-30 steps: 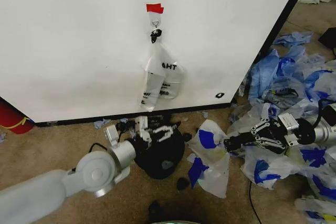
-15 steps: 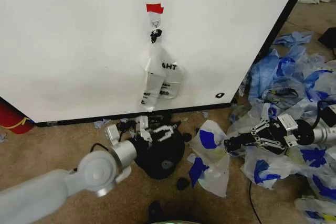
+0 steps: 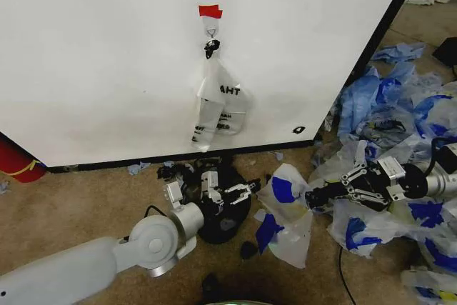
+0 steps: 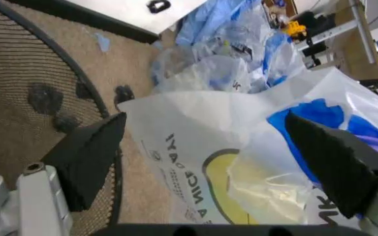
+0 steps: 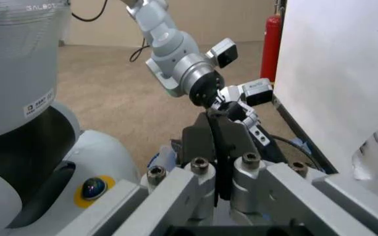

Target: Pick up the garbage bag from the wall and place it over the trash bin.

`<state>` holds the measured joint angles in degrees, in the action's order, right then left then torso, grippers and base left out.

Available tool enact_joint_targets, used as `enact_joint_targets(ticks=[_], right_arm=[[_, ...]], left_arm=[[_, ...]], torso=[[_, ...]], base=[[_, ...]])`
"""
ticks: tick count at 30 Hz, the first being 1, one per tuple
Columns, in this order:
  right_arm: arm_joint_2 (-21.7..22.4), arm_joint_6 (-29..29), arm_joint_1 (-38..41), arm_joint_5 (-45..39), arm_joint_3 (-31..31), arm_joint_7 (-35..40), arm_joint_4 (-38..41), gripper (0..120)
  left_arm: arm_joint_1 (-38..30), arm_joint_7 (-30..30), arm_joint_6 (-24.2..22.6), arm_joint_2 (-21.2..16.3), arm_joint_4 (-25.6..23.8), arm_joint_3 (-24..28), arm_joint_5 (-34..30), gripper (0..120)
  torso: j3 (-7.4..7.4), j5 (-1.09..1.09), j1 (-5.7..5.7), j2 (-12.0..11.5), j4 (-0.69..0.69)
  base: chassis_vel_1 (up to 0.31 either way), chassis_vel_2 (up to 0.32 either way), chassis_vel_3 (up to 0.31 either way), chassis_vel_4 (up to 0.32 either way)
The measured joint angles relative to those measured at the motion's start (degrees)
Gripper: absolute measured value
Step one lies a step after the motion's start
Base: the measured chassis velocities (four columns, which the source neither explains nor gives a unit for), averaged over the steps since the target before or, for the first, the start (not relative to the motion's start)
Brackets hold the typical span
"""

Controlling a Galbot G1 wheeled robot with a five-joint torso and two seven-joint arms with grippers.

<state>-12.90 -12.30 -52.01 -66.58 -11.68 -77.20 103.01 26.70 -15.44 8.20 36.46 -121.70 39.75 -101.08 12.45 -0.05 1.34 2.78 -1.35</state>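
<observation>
The garbage bag (image 3: 287,213), white with blue patches, hangs low over the carpet to the right of the black trash bin (image 3: 223,213). My right gripper (image 3: 311,196) is shut on the bag's right edge; its fingers (image 5: 218,142) are pressed together. My left gripper (image 3: 240,192) stands open over the bin's right rim, fingers spread toward the bag. In the left wrist view the bag's yellow smiley face (image 4: 225,191) lies between the two dark pads (image 4: 87,160), with the bin's mesh (image 4: 38,73) to one side. The wall (image 3: 107,55) carries red tape (image 3: 210,11) and a hook (image 3: 211,31).
A narrower white bag with black lettering (image 3: 218,105) hangs from the hook. Several blue and white bags (image 3: 400,105) pile on the carpet at the right. A red cylinder (image 3: 14,162) stands at the wall's left end. Small dark scraps (image 3: 248,250) lie near the bin.
My left gripper has slid right across the bin toward the garbage bag, still open. The right gripper and the bag have barely moved.
</observation>
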Motion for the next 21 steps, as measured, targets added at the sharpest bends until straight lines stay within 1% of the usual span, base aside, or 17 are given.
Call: enact_joint_targets(ticks=[8,14,16,21], right_arm=[[0.25,-0.07,-0.12,-0.01,-0.27,0.40,0.62,0],[0.12,-0.29,-0.68,0.01,-0.37,0.73,0.57,0],[0.09,-0.30,-0.71,0.02,-0.37,0.75,0.53,0],[-0.14,-0.39,-0.78,0.14,-0.38,0.80,0.09,0]], left_arm=[[-2.77,-0.38,0.27,1.20,0.25,3.00,-0.51,96],[-6.43,-0.55,0.71,3.76,1.42,6.51,-1.34,96],[-6.67,-0.58,0.73,3.91,1.49,6.68,-1.40,96],[-9.09,-0.72,0.93,5.67,2.65,8.14,-2.07,96]], torso=[[0.00,0.00,0.00,0.00,0.00],[0.00,-0.01,0.00,0.00,0.00],[0.00,0.00,0.00,0.00,0.00],[0.00,-0.01,0.00,0.00,0.00]], base=[[0.000,0.000,0.000,0.000],[0.000,0.000,0.000,0.000],[0.000,0.000,0.000,0.000],[0.000,0.000,0.000,0.000]])
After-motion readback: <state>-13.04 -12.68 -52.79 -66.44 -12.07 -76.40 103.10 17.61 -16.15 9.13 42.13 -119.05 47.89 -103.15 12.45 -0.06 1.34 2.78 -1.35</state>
